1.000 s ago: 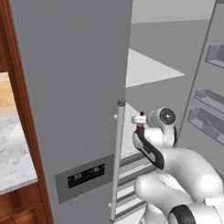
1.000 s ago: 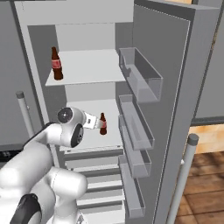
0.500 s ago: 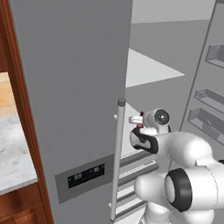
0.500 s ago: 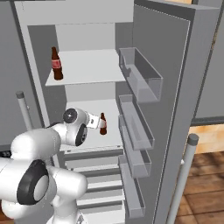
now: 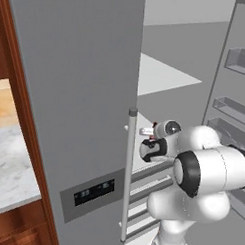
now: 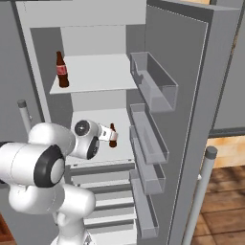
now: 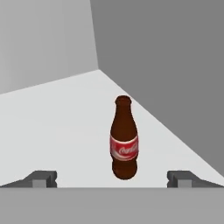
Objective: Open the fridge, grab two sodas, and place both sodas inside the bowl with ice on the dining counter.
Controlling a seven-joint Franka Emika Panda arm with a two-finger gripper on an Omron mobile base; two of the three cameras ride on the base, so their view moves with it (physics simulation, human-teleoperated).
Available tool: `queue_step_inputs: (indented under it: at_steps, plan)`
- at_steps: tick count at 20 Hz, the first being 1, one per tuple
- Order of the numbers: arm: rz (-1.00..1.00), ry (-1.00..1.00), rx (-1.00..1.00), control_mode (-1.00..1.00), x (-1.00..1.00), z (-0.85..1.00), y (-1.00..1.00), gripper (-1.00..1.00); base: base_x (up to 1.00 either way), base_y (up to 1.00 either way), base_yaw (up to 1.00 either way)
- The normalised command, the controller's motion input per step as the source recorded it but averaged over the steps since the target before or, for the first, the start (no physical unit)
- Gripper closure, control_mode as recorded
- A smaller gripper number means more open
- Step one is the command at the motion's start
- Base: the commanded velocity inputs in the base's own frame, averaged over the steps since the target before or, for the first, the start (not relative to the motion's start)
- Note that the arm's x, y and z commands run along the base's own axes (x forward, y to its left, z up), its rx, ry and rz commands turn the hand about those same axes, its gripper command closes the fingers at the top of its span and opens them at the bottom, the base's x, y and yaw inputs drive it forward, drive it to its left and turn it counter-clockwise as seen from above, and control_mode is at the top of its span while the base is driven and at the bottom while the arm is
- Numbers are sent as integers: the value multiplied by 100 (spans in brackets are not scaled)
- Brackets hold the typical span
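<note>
On the fridge's [image 6: 191, 95] middle shelf, gripper [image 7: 112, 178] spread wide faces a soda [image 7: 124, 140]; slick rigid glass, probably best grabbed around the labelled belly.

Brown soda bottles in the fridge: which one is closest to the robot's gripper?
The brown glass bottle with the red label on the lower shelf, right before the open gripper. The other bottle stands one shelf higher.

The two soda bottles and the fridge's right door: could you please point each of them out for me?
Upper soda bottle [image 6: 61, 70], right base view, red label.
Lower soda bottle [image 7: 124, 144], hand view, red label.
Fridge's right door [image 6: 191, 100], right base view, inner panel.
</note>
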Motion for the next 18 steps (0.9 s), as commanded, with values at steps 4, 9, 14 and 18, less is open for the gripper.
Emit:
queue_step_inputs:
  at_steps: [4, 9, 14, 18]
  plan:
    - [0, 0, -2, -100, 14, -22, -7, -100, 0, 0, 0]
    - [0, 0, -3, -100, 14, -16, -5, -100, 0, 0, 0]
    - [0, 0, -1, -100, 17, -5, 0, -100, 0, 0, 0]
    - [0, 1, 0, -100, 18, -7, 0, -100, 0, 0, 0]
